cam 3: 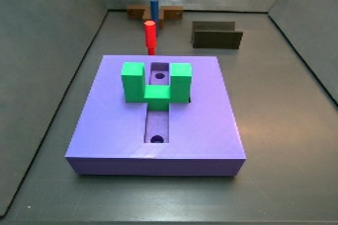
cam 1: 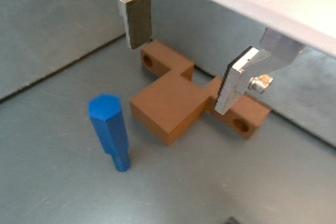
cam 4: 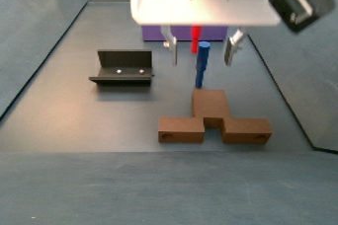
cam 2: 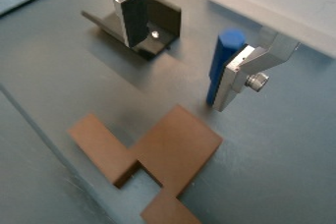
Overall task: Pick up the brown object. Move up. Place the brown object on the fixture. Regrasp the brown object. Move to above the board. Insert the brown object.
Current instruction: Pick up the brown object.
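The gripper (cam 4: 200, 50) hangs open and empty above the brown object (cam 4: 212, 118), which lies flat on the floor near the blue peg (cam 4: 203, 64). The object looks rigid, light and blocky; its square middle section (cam 1: 168, 106) seems to offer flat parallel sides for gripping.

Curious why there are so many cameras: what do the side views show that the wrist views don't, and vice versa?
Only the side views show the purple board, the green block on it and the red peg. A wrist view shows the holes in the brown object more clearly. Both kinds show the brown object, the blue peg, the fixture and the open gripper above the brown object.
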